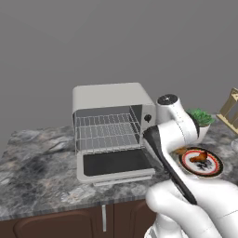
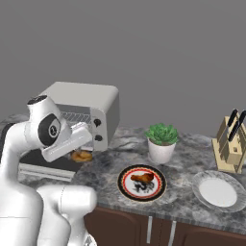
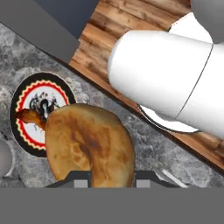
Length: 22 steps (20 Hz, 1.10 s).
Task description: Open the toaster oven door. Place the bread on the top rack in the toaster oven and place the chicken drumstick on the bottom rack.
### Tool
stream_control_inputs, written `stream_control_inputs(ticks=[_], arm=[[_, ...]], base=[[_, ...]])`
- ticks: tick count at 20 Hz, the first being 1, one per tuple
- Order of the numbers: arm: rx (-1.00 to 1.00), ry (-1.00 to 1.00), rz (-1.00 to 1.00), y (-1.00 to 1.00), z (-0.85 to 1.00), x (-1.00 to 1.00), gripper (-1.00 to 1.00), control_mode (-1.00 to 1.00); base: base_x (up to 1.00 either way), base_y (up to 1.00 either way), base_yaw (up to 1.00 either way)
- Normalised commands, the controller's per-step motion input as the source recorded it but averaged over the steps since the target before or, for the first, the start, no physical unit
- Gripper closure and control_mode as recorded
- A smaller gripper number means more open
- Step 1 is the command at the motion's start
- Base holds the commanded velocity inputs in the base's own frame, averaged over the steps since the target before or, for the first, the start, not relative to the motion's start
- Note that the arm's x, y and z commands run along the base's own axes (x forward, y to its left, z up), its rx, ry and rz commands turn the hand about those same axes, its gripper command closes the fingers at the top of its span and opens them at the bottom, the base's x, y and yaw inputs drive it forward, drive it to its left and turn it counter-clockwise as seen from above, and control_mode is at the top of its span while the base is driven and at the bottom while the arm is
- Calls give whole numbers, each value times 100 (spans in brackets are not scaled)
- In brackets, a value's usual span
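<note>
The toaster oven (image 1: 111,95) stands on the counter with its door (image 1: 116,163) folded down flat. Inside I see the top rack (image 1: 107,122) and the bottom rack (image 1: 108,139), both bare. My gripper (image 2: 81,152) hangs just right of the oven's front, above the counter, shut on the bread (image 2: 81,156). In the hand view the golden-brown bread (image 3: 89,144) sits between the fingertips of the gripper (image 3: 112,178). The chicken drumstick (image 2: 141,178) lies on a red-rimmed plate (image 2: 121,185), right of the gripper.
A potted plant (image 2: 162,139) stands behind the red-rimmed plate. A white plate (image 2: 218,192) and a wooden knife block (image 2: 230,144) are at the far right. The counter's front edge runs just below the open door.
</note>
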Motion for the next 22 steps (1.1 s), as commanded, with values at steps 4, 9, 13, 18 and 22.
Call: stream_control_inputs(ticks=[4,9,13,18,22], arm=[[0,-7,14,100,0,48,100,-100],[0,-4,15,100,0,56,100,-100],[1,-2,13,79,-27,77,100,-100],[4,-10,10,30,-1,72,100,-100],[0,-6,2,12,-13,31,100,-100]], base=[[0,0,0],[0,0,0],[0,0,0],[0,0,0],[0,0,0]])
